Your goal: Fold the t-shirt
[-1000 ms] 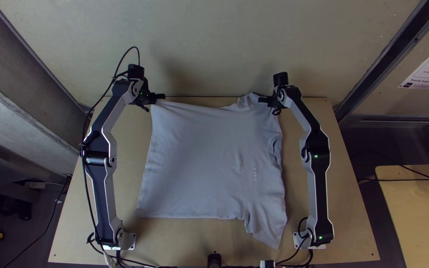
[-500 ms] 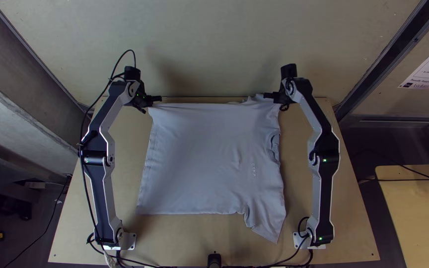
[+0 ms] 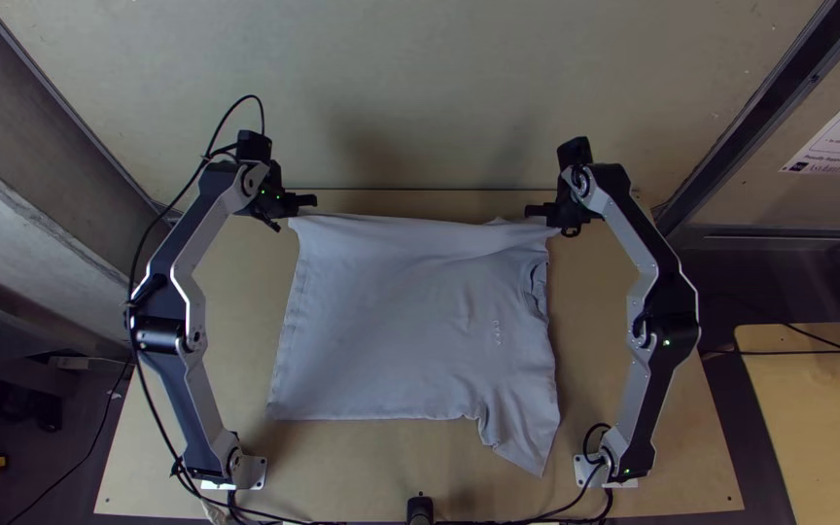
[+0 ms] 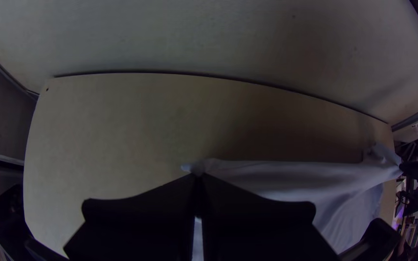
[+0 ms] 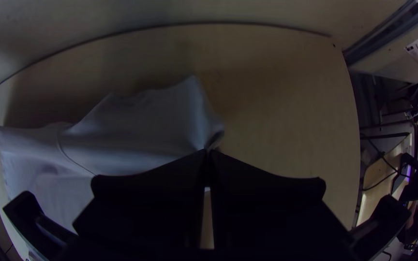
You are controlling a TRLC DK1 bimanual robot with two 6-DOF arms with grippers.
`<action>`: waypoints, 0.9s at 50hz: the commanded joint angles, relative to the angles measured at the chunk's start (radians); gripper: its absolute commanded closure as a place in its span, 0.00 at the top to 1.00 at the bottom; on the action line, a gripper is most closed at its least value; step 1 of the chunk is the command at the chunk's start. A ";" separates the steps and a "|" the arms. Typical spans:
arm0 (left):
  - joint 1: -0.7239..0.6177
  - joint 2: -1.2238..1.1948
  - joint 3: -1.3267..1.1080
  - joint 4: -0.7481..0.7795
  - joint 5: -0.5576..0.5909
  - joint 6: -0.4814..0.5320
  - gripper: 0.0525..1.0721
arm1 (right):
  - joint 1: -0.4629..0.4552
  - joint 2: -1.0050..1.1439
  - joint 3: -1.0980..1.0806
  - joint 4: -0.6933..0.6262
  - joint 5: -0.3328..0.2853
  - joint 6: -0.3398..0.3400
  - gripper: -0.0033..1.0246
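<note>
The light grey t-shirt (image 3: 410, 321) lies spread over the middle of the table, its far edge drawn straight between both grippers and a sleeve pointing toward the near edge at right. At its far left corner is my left gripper (image 3: 303, 202); in the left wrist view the fingertips of my left gripper (image 4: 198, 176) are closed on the t-shirt (image 4: 286, 179). My right gripper (image 3: 540, 210) is at the far right corner; in the right wrist view my right gripper (image 5: 207, 152) pinches the t-shirt (image 5: 136, 130), with a loose flap beyond the fingertips.
The wooden table (image 3: 634, 428) shows bare wood on both sides of the shirt and a strip along its far edge. A pale wall (image 3: 410, 97) rises behind that edge. Cables run by the arm bases, and a second table (image 3: 819, 418) stands at right.
Both grippers have come slightly back toward the near side since half a second ago, after the right one moved outward. The shirt's far edge has come nearer, and its near edge has shifted slightly up the picture.
</note>
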 commanded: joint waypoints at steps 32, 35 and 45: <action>0.030 -0.271 -0.630 0.240 0.003 0.011 0.02 | 0.064 -0.309 -0.570 0.134 0.007 0.015 0.03; 0.032 -0.273 -0.649 0.248 0.003 0.011 0.02 | 0.067 -0.310 -0.603 0.145 0.007 0.015 0.03; 0.030 -0.257 -0.692 0.275 -0.005 0.004 0.11 | 0.056 -0.292 -0.696 0.223 0.007 0.015 0.03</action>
